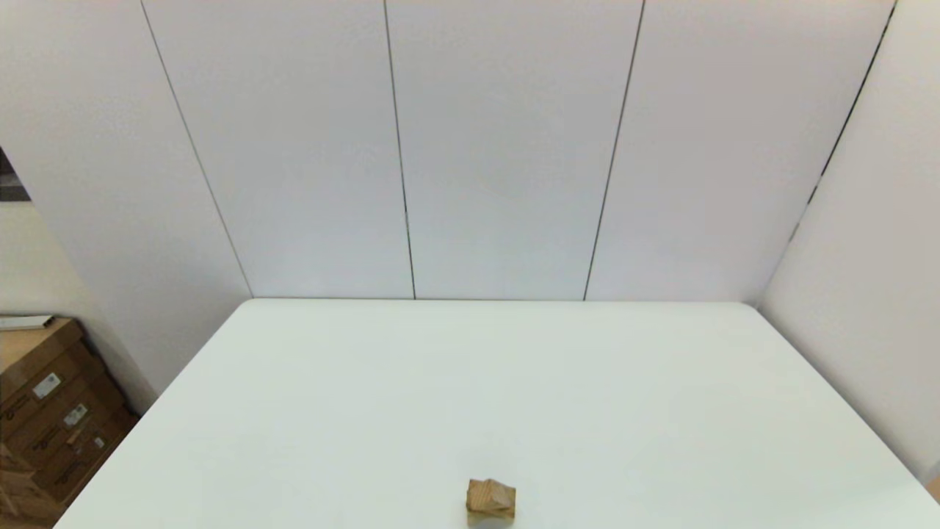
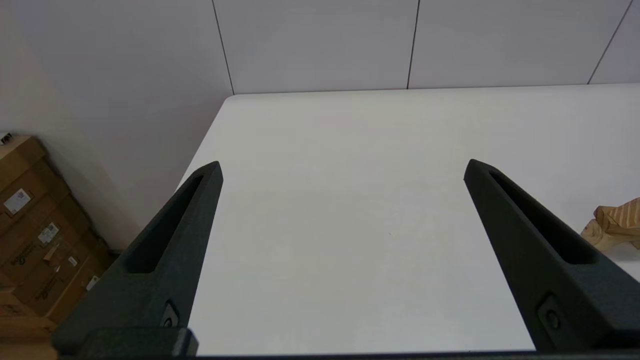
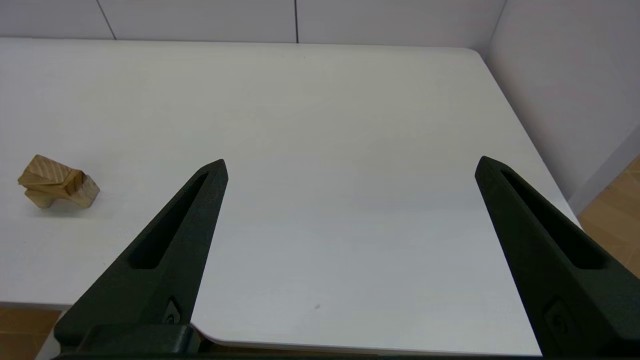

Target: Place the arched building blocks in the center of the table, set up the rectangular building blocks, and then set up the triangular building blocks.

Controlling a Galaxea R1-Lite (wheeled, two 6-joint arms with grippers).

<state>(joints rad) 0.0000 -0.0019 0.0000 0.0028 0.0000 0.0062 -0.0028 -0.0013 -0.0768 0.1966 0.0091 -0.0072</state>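
Blocks sit in one small stack on the table, at its near edge about midway across. Arch at the bottom on its legs; bar lies across it; wedge on top, tilted. The stack looks skewed, with its pieces not squared to one another.

Left gripper: fingers wide apart, nothing between them, hovering over bare table; the stack lies well outside its right-hand finger.

Right gripper: fingers also spread wide and empty, near the table's right front corner; the stack lies well outside its left-hand finger.

Neither gripper touches a block.
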